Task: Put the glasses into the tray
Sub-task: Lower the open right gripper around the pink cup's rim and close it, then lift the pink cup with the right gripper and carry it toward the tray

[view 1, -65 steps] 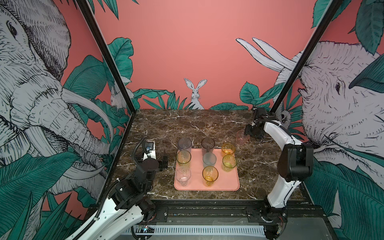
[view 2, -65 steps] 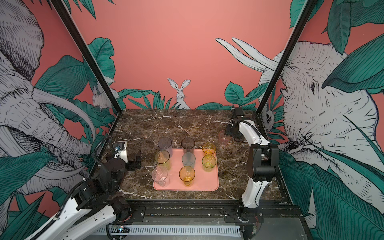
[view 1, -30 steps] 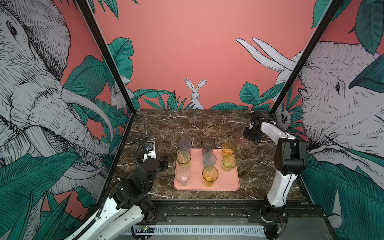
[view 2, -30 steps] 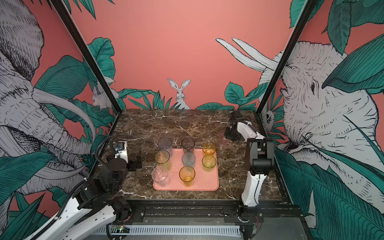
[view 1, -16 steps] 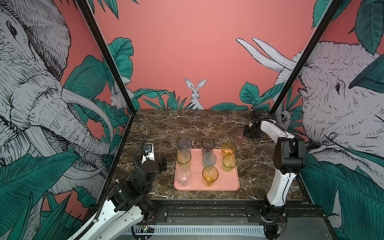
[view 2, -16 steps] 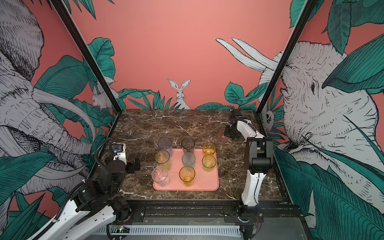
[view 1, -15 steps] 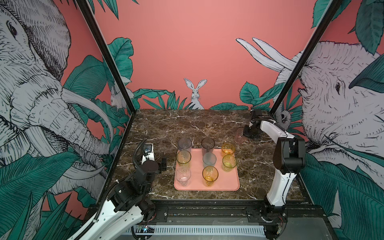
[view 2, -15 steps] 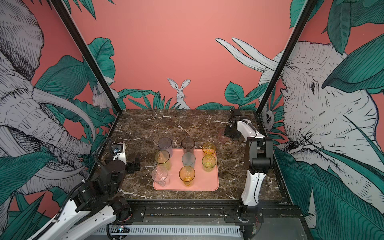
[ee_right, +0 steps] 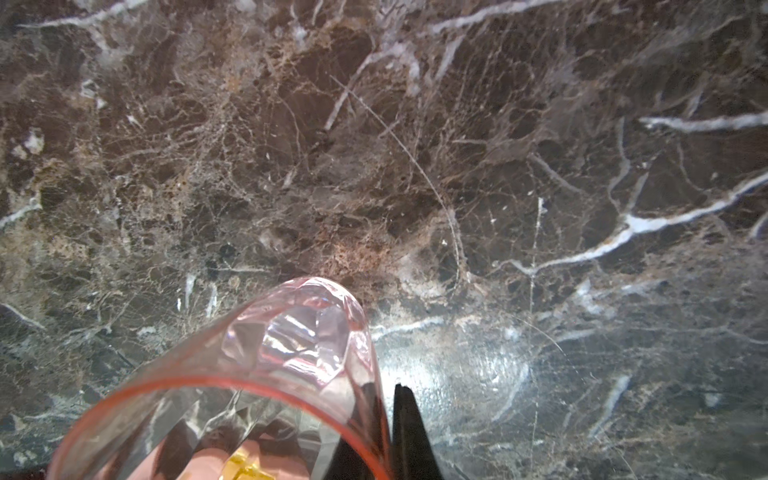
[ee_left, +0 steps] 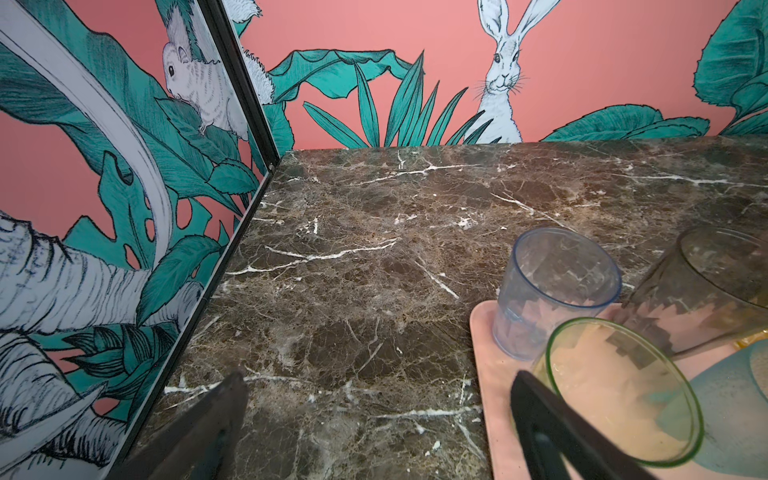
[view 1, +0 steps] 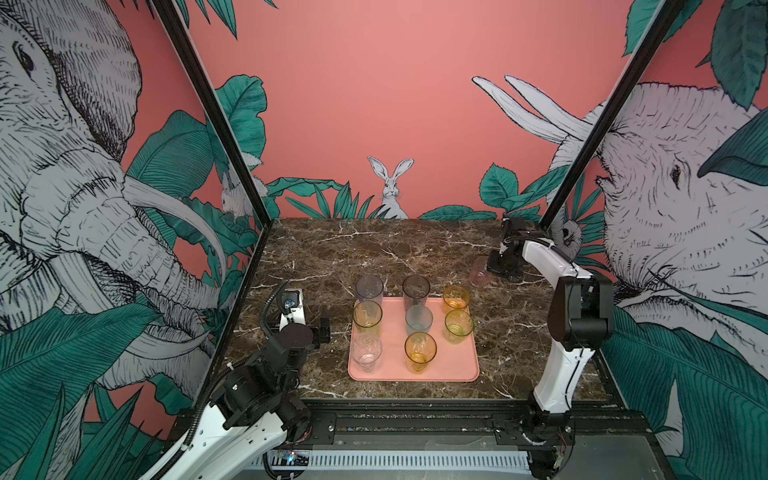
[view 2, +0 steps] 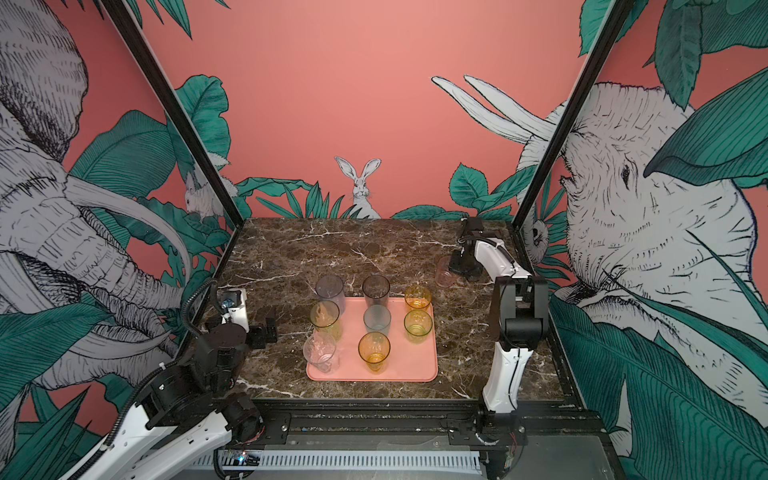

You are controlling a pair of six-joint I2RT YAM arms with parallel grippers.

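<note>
Beyond the far right corner of the tray, in both top views, the pink glass sits off the tray over the marble surface. The right pincer is at its rim, though its grip cannot be read from up here. Eight glasses stand upright in the tray. The grey glass, the smoky glass and an amber glass stand along its far edge. The yellow-green glass, the frosted glass and the green glass form the middle row. The clear glass and a second amber glass stand nearest. All are empty. The left pincer hovers just beside the tray's left edge.

From the left wrist, that pincer is spread wide around nothing. One finger shows against the tray's rim, close to the yellow-green glass.

From the right wrist, the right pincer is pressed together on the wall of the pink glass. One finger lies outside the wall and the other shows darkly through it. Whether the base touches the surface cannot be told.
</note>
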